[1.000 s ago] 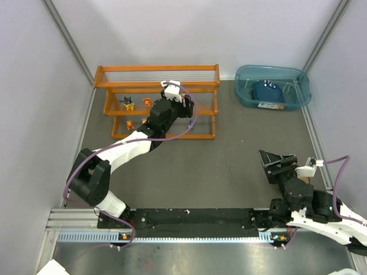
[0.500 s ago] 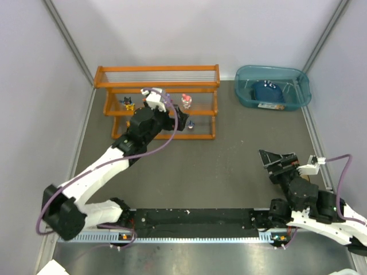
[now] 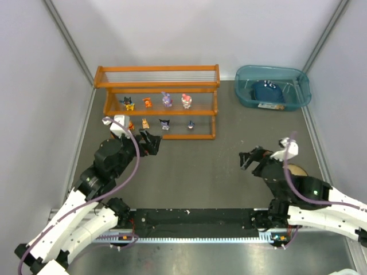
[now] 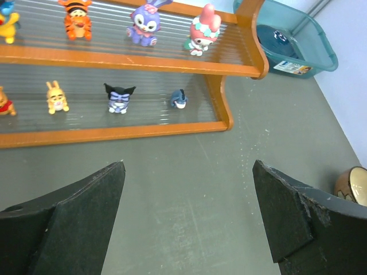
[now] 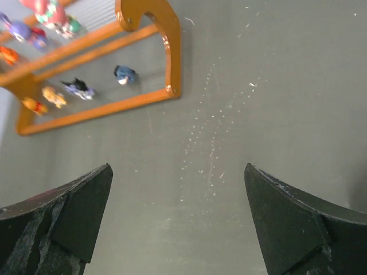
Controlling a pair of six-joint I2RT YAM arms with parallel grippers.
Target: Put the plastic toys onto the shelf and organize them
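Left wrist view: toys (image 4: 119, 98) are shelved straight ahead of the nearer left gripper (image 4: 188, 172), spread wide, empty; right gripper (image 5: 178, 167) is likewise spread.

8 toys (image 4: 143, 24), 1 shelf (image 3: 156, 69), 1 teal bin (image 3: 269, 68)

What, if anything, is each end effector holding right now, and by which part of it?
Nothing is held. The left end effector and the right end effector are both open, and only the table shows in each gap.
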